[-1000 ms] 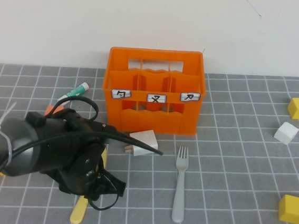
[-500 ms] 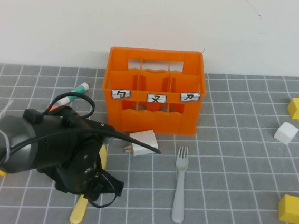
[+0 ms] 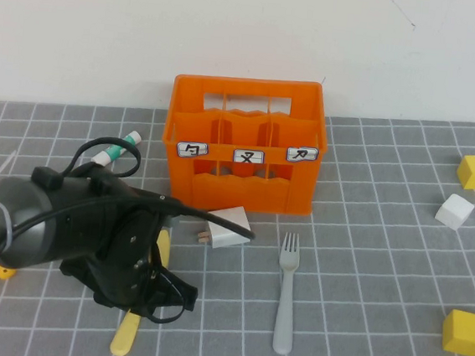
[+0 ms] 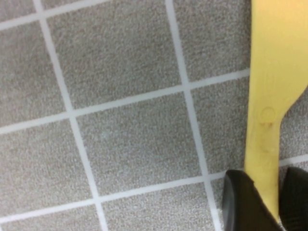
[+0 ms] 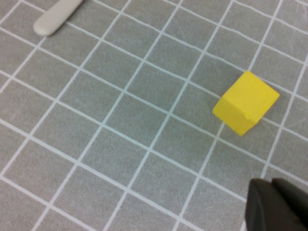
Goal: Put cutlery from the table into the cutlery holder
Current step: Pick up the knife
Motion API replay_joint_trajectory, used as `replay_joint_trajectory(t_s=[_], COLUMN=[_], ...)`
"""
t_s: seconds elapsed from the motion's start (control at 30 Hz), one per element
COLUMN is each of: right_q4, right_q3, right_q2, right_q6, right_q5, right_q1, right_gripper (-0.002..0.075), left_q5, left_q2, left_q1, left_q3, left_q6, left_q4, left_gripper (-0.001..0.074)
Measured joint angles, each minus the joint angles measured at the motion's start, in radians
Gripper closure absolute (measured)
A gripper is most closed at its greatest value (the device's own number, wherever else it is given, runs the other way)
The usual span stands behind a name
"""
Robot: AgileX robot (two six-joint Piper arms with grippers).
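Since a second ago our left gripper (image 4: 263, 202) has shifted slightly; its fingers (image 4: 240, 199) pinch the knife (image 4: 272, 96) on the table (image 3: 366, 241). Right gripper (image 5: 276, 204), pressed together, hovers near a yellow cube (image 5: 246, 102). Crate (image 3: 245, 145) looks empty; fork (image 3: 286, 294) lies before it.

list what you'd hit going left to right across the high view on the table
left arm and its hand over the yellow knife → orange crate → grey fork → white cube → yellow cube. The right hand appears only in its wrist view.
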Motion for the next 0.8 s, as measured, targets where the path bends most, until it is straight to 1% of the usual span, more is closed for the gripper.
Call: replay_joint_trajectory(t_s=[0.07, 0.17, 0.53, 0.63, 0.8], right_q4=[0.0, 0.0, 0.0, 0.0, 0.0], right_q3=[0.0, 0.0, 0.0, 0.0, 0.0], right_q2=[0.0, 0.0, 0.0, 0.0, 0.0], right_q6=[0.0, 0.0, 0.0, 0.0, 0.0], right_q5=[0.0, 0.0, 0.0, 0.0, 0.0], right_q1=[0.0, 0.0, 0.0, 0.0, 0.0], right_gripper=[0.0729, 0.0729, 0.0729, 0.0729, 0.0729], left_q5=[-0.007, -0.018, -0.028, -0.006, 0.011], left_q2=[0.0, 0.0, -0.022, -0.067, -0.227], left_q1=[0.0, 0.0, 0.0, 0.0, 0.0], left_q3=[0.0, 0.0, 0.006, 0.02, 0.024], left_q6=[0.024, 0.041, 0.054, 0.054, 0.057], left_q4=[-0.001, 0.001, 0.0, -0.034, -0.053], left_gripper=[0.0574, 0.0612, 0.0612, 0.0612, 0.0612])
